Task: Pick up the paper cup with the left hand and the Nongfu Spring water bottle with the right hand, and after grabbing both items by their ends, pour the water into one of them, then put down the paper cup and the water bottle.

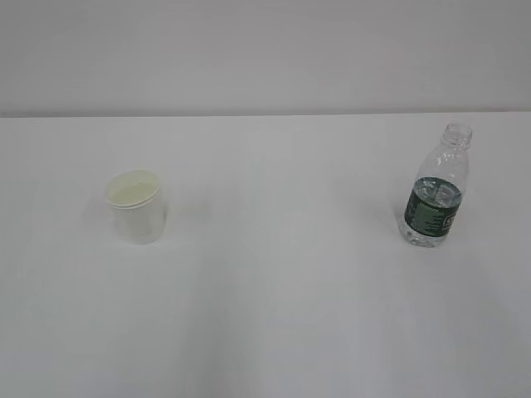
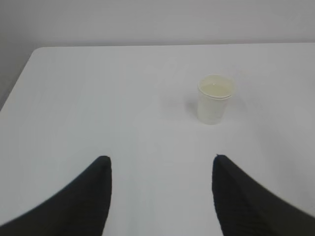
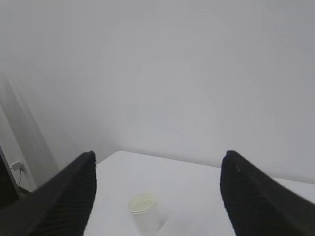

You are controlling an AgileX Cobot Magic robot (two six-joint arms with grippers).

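Note:
A small white paper cup stands upright on the left of the white table. The clear capless water bottle with a dark green label stands upright on the right, partly filled. Neither arm shows in the exterior view. In the left wrist view the cup stands well ahead and to the right of my left gripper, whose black fingers are apart with nothing between them. My right gripper is open wide and empty; the cup shows low between its fingers, far off. The bottle is outside both wrist views.
A pale wall runs behind the table's far edge. In the left wrist view the table's left corner is rounded and drops off. A wall socket shows at the far left of the right wrist view.

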